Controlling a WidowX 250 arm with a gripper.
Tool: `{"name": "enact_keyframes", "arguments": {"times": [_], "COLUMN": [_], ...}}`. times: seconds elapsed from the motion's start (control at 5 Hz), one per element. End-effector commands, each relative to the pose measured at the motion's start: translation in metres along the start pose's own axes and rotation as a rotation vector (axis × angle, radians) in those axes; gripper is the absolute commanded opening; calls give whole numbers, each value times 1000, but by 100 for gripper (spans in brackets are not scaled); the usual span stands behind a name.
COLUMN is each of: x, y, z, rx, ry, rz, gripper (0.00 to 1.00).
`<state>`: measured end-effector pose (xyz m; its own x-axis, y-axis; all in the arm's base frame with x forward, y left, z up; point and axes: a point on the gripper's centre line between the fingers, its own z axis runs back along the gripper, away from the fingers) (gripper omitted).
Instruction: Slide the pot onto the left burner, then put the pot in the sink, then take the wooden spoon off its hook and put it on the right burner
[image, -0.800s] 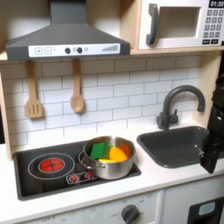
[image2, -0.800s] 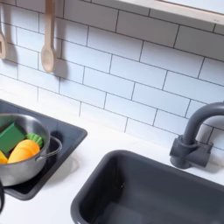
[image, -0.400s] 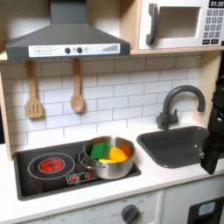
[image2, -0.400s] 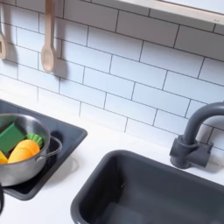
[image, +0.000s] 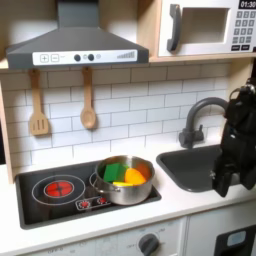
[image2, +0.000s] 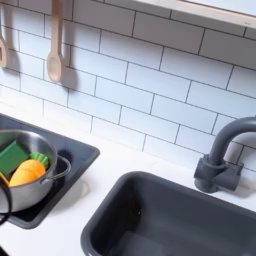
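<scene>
Reading the pot (image: 124, 181) mid-frame as light, rigid, slick steel: I'd grab its rim; my fingers are open.

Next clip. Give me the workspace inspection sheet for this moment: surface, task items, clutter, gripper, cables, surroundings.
Surface: white toy-kitchen counter with a black cooktop; one burner glows red.
Pot: the pot sits on the burner at the first exterior view's right, holding green and orange toy food.
Sink: the sink is empty, with the faucet behind it.
Wooden spoon: the wooden spoon hangs on the tiled wall, under the hood.
Clutter: a slotted wooden spatula hangs beside the spoon.
Gripper: the gripper hangs over the sink's edge at the first exterior view's right; it is open.
Cables: a black cable at the second exterior view's lower left.
Surroundings: range hood, microwave, white tiles.
</scene>
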<state>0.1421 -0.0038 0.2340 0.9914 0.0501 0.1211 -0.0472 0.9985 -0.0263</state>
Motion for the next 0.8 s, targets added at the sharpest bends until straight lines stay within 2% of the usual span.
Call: {"name": "enact_keyframes", "arguments": {"times": [0.0, 0.2, 0.6], "x": [27, 39, 70], "y": [8, 16, 28], "z": [-1, -2, -8], "rx": [28, 41, 40], "ry": [-26, -42, -40], "rz": [12, 22, 42], "gripper": [100, 100, 100]}}
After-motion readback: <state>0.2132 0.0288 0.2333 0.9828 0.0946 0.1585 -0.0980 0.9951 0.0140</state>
